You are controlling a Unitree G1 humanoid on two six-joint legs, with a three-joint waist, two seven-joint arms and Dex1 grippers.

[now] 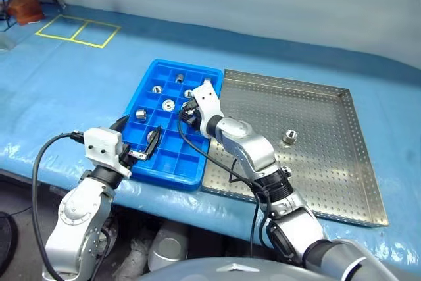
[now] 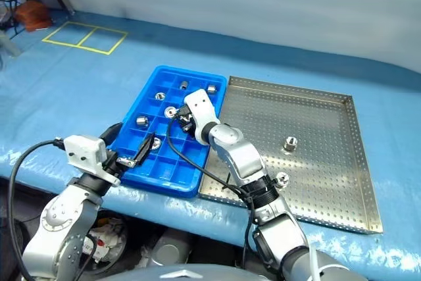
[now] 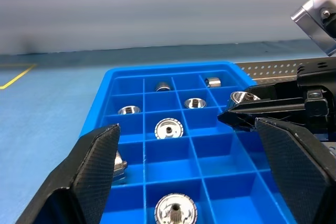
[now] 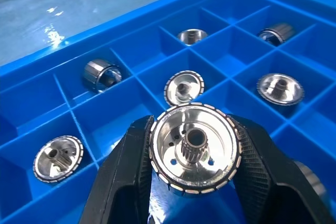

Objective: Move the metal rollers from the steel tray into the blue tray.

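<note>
Between the 2 black fingers of the right claw (image 4: 193,182), a metal roller (image 4: 194,150) is sitting clamped by its ribbed rim, hanging over a compartment of the blue tray (image 1: 146,82). It is looking hard, dense and slick, so gripping across the outer rim seems safest. The left claw (image 3: 189,182) is gaping, released, at the tray's near edge. 2 more rollers (image 1: 289,137) are waiting on the steel tray (image 1: 329,162).
</note>
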